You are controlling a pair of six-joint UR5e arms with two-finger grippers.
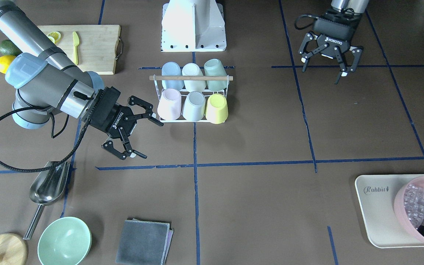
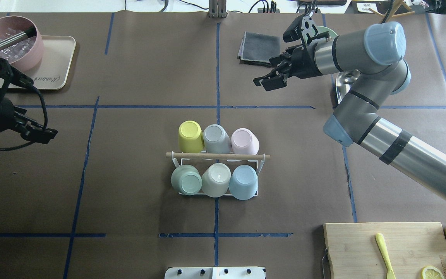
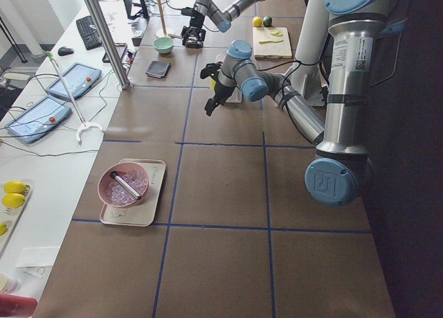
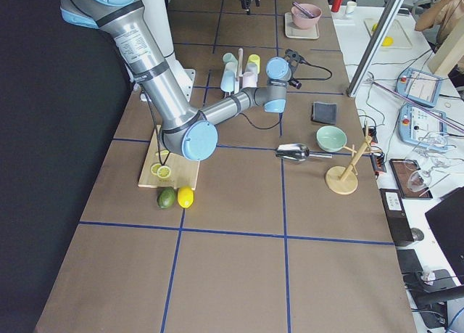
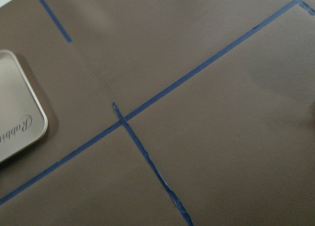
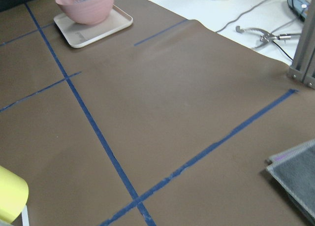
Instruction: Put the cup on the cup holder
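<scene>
Overhead exterior view: the cup holder (image 2: 215, 155) stands near the middle of the table, its wooden rod running across the top. Six cups sit upside down on its prongs. The yellow cup (image 2: 190, 136), grey cup (image 2: 216, 138) and pink cup (image 2: 244, 141) fill the row farther from the robot. The green cup (image 2: 186, 179), cream cup (image 2: 216, 185) and blue cup (image 2: 244, 181) fill the nearer row.

The right gripper (image 1: 149, 140) hangs over the bare table on the far side of the rack. Its fingers are spread wide, with nothing between them. In the front-facing view its upper fingertip looks close to the pink cup, but from overhead the gripper is clearly apart from the rack, nearer the grey cloth (image 2: 258, 47).

The left gripper (image 1: 322, 71) is well off to the other side. Its fingers are also spread and empty, pointing down at the table.

Farther out are a metal scoop (image 1: 48, 187), a green bowl (image 1: 64, 241), a cutting board (image 1: 90, 46) and a tray (image 1: 375, 209) carrying a pink bowl (image 1: 403, 200).
</scene>
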